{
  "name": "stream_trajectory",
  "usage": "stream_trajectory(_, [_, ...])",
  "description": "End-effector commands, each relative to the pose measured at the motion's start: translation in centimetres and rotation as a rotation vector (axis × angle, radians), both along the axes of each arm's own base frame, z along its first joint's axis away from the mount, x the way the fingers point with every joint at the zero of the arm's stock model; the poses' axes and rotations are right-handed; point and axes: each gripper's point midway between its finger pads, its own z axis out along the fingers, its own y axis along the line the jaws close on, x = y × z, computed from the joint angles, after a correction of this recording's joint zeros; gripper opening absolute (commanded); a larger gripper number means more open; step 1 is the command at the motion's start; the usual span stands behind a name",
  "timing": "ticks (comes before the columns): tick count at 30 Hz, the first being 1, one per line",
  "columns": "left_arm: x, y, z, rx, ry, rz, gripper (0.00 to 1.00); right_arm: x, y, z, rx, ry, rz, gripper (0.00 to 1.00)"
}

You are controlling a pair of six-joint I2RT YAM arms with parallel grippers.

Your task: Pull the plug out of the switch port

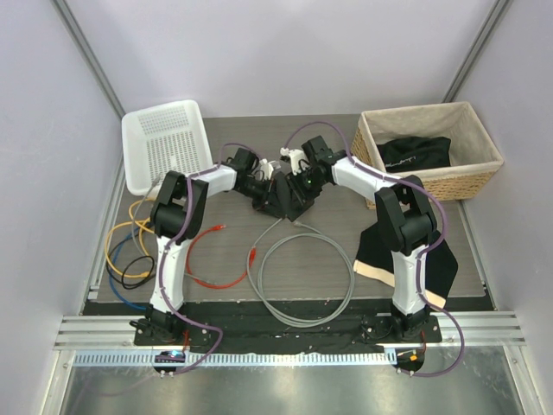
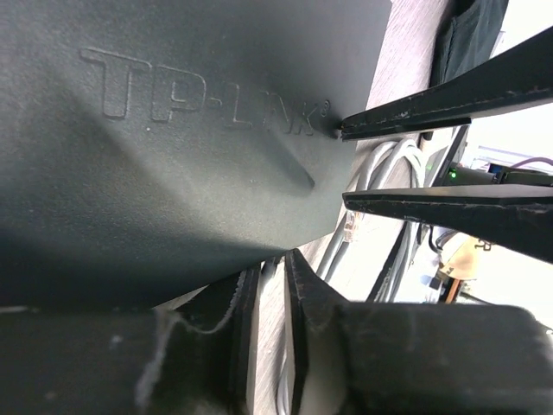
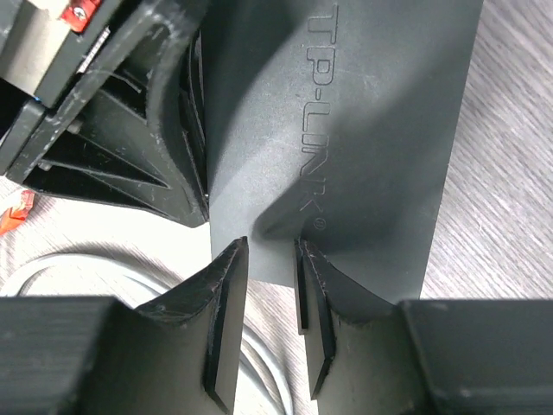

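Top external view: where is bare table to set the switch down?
Bare: the back strip between white basket and wicker basket, and the patch between grey cable coil and black-and-cream cloth. Crowded: the left side, with loose coloured cables, and the middle around the switch.

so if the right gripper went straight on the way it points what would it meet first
The switch: the right gripper points at its logo face, with its tips right at the near edge. It may even be touching; depth is unclear.
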Motion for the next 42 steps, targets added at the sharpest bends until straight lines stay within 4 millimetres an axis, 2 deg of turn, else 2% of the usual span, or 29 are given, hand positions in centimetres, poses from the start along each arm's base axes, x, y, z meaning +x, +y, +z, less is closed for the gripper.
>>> stream_trajectory(1, [0.1, 2.4, -6.1, 0.241, -0.010, 0.033, 0.09, -0.3, -0.6, -2.3, -0.053, 0.016, 0.009, 0.36])
stream_trajectory(3, [0.1, 2.3, -6.0, 0.245, -0.010, 0.035, 0.01, -0.6, -0.7, -2.6, -0.055, 0.022, 0.009, 0.36])
stream_trajectory(4, [0.0, 2.3, -5.9, 0.251, -0.004, 0.039, 0.00, -0.7, -0.7, -2.7, -0.056, 0.024, 0.009, 0.36])
stream_trajectory(13, [0.5, 2.3, -3.8, 0.251, -0.029, 0.004, 0.00, -0.9, -0.9, -3.3, -0.072, 0.025, 0.013, 0.37])
stream_trajectory(17, [1.4, 2.6, -2.9, 0.257, -0.063, -0.027, 0.00, -0.7, -1.0, -3.4, -0.079, 0.015, 0.012, 0.37])
stream_trajectory(19, [1.4, 2.8, -3.1, 0.259, -0.061, -0.025, 0.00, -0.7, -1.0, -3.4, -0.083, 0.013, 0.015, 0.37])
stream_trajectory(24, [-1.1, 3.0, -4.6, 0.252, 0.007, -0.035, 0.00, -0.9, -1.4, -3.4, -0.094, 0.008, 0.017, 0.37])
stream_trajectory(26, [-1.1, 3.2, -4.8, 0.264, 0.005, -0.037, 0.00, -0.9, -1.5, -3.5, -0.103, -0.005, 0.025, 0.37])
stream_trajectory(31, [2.2, 3.6, -3.7, 0.268, -0.078, -0.027, 0.00, -1.0, -1.9, -3.6, -0.121, -0.013, 0.032, 0.37])
stream_trajectory(33, [2.5, 3.7, -3.6, 0.271, -0.084, -0.031, 0.00, -1.2, -2.0, -3.8, -0.124, -0.007, 0.034, 0.38])
stream_trajectory(36, [1.9, 3.5, -3.6, 0.266, -0.074, -0.037, 0.00, -1.3, -2.0, -3.7, -0.123, -0.006, 0.038, 0.38])
stream_trajectory(41, [-1.6, 3.3, -4.9, 0.272, -0.016, -0.072, 0.00, -1.5, -2.0, -3.7, -0.124, -0.012, 0.044, 0.38])
stream_trajectory(42, [-1.7, 3.2, -4.8, 0.271, -0.018, -0.076, 0.00, -1.5, -2.1, -3.7, -0.124, -0.012, 0.044, 0.37])
